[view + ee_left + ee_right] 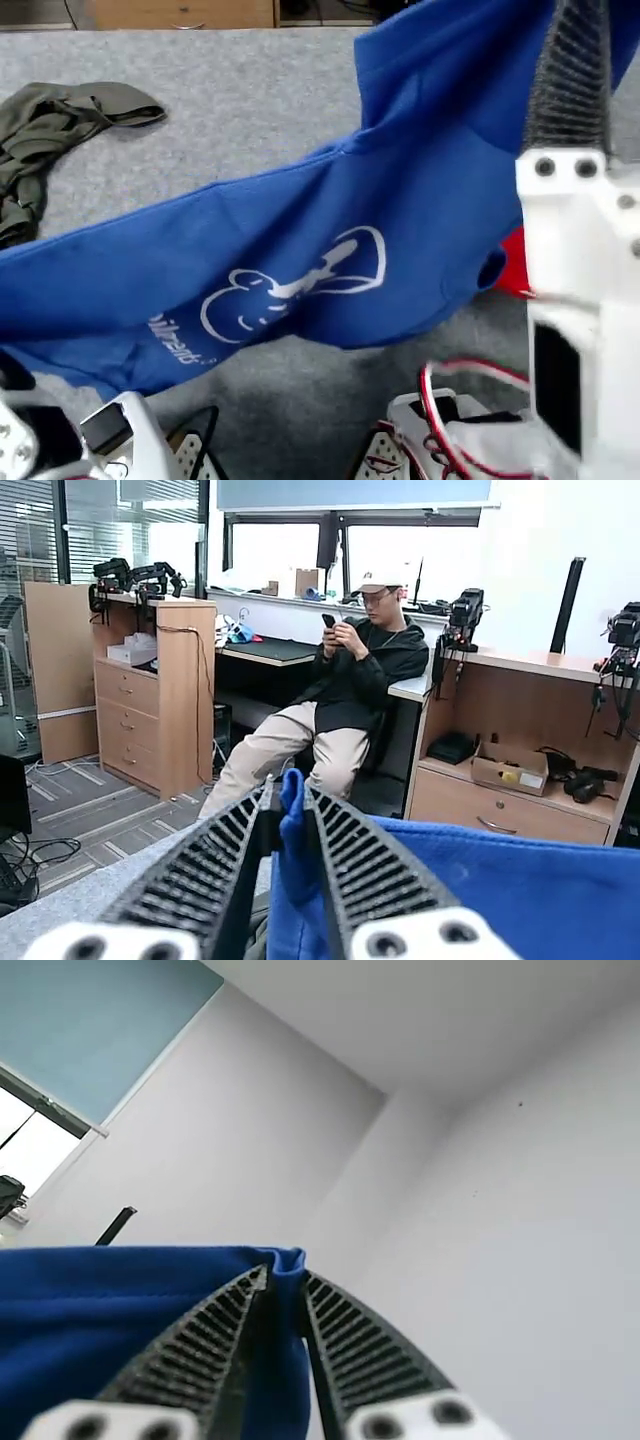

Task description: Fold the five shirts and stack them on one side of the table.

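Looking through the wrist views, we see the left gripper [288, 796] and the right gripper [284, 1278] each clenched on an edge of the blue shirt [400, 200], which the high view shows hanging above the grey surface [250, 90], with an olive shirt [50, 130] crumpled apart from it.

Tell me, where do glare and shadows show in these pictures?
Left wrist view: the bright windows glare white. High view: the blue printed cloth shirt casts a soft shadow on the grey carpeted table. Right wrist view: evenly lit white wall, window glare at the left edge.
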Robot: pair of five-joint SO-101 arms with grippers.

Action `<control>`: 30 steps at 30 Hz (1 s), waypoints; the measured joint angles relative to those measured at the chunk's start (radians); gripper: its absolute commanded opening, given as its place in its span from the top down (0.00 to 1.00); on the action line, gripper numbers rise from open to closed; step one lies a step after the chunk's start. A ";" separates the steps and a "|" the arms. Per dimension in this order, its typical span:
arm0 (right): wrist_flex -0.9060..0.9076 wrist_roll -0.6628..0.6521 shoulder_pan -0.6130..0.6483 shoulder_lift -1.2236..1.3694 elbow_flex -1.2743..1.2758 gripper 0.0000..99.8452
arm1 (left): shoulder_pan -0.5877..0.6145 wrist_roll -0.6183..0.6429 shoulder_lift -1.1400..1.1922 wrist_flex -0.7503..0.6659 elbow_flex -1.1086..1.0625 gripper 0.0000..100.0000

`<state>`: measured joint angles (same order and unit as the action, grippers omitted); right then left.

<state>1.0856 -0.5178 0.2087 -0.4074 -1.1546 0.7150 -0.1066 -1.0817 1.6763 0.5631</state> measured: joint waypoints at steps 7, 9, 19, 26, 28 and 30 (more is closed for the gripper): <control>0.055 0.000 0.000 -0.031 -0.002 1.00 | -0.034 0.020 -0.006 0.071 0.029 0.98; 0.061 0.000 0.000 -0.021 -0.002 1.00 | -0.057 0.026 -0.006 0.072 0.029 0.98; 0.026 0.011 0.002 0.023 0.146 1.00 | -0.075 0.072 -0.006 0.029 -0.101 0.98; -0.120 0.041 0.000 0.155 0.298 1.00 | -0.080 0.086 -0.005 -0.310 -0.522 0.98; -0.176 0.046 0.000 0.213 0.339 1.00 | -0.080 0.103 -0.003 -0.443 -0.666 0.98; -0.242 0.048 0.002 0.279 0.376 1.00 | -0.097 0.104 0.002 -0.594 -0.813 0.98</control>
<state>0.8431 -0.4703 0.2102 -0.1281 -0.7787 0.6183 -0.0023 -1.0802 1.0825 -0.2501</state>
